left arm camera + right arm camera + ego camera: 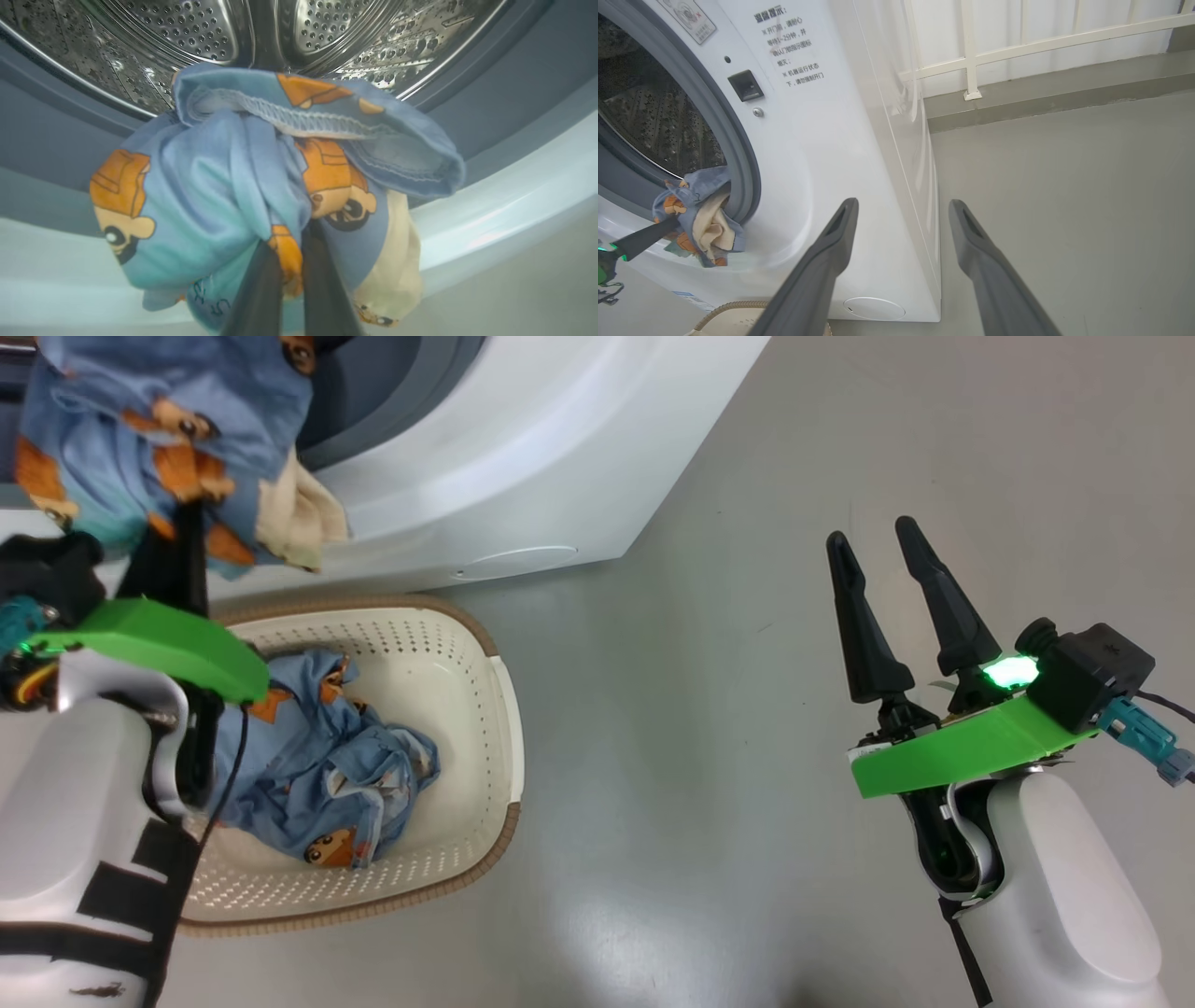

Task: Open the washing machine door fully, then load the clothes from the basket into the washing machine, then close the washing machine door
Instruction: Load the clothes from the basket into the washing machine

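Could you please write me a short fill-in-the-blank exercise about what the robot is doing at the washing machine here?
1. The left pincer is ____ on a bundle of clothes.
2. That bundle hangs at the mouth of the steel ____.
3. The right pincer stands open above the bare grey ____.
4. More clothes lie in the cream ____.
Missing words: shut; drum; floor; basket.

From my console: soft printed cloth clothes (pixel 210 196) against the drum's (pixel 187 28) shiny perforated steel; the washer (pixel 560 448) casing is glossy white, the basket (pixel 439 653) matt perforated plastic, the floor (pixel 709 756) smooth, faintly sheened.
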Robot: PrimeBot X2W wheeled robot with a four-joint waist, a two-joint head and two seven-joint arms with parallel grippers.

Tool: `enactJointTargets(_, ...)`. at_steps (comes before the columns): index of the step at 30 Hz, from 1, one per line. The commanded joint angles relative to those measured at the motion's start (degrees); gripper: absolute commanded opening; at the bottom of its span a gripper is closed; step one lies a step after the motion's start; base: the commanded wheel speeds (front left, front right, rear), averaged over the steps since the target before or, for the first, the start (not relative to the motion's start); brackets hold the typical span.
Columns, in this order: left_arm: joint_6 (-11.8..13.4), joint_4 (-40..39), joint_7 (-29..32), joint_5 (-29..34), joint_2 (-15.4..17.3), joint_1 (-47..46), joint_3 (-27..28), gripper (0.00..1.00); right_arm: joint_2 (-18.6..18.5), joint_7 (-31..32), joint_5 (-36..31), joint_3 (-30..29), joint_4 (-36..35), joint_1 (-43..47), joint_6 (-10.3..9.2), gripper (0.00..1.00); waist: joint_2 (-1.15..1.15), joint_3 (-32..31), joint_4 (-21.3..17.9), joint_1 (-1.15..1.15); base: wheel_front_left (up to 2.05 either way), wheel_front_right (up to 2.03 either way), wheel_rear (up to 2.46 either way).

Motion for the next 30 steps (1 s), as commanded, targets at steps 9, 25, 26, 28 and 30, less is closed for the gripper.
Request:
enactJointTargets(9,5.3,-16.6,4.5,0.0,5.2,1.8,3.7,0.00,0.2,-0.3,-0.1,1.0,-1.2,1.6,0.09,1.00,0.00,-0.4,-0.8,0.00,0.00,0.00,0.00)
enactJointTargets(25,4.7,-7.3,10.0,1.3,6.7,-15.5,3.0,0.00,0.5,-0.3,0.2,2.2,-1.6,0.3,0.09,1.00,0.00,3.3,-3.5,0.00,0.00,0.00,0.00)
enactJointTargets(26,4.2,-3.5,10.0,1.5,6.4,-18.6,2.8,0.00,0.7,-0.3,0.3,2.2,-1.6,0.1,0.09,1.00,0.00,4.0,-4.1,0.00,0.00,0.00,0.00)
enactJointTargets(28,4.1,0.0,9.7,1.8,6.2,-21.7,2.7,0.00,0.8,-0.3,0.4,2.3,-1.6,-0.1,0.09,1.00,0.00,4.7,-4.9,0.00,0.00,0.00,0.00)
enactJointTargets(30,3.9,3.0,9.2,2.4,6.2,-24.7,2.4,0.00,1.1,-0.3,0.5,2.5,-1.6,-0.4,0.09,1.00,0.00,5.4,-5.7,0.00,0.00,0.00,0.00)
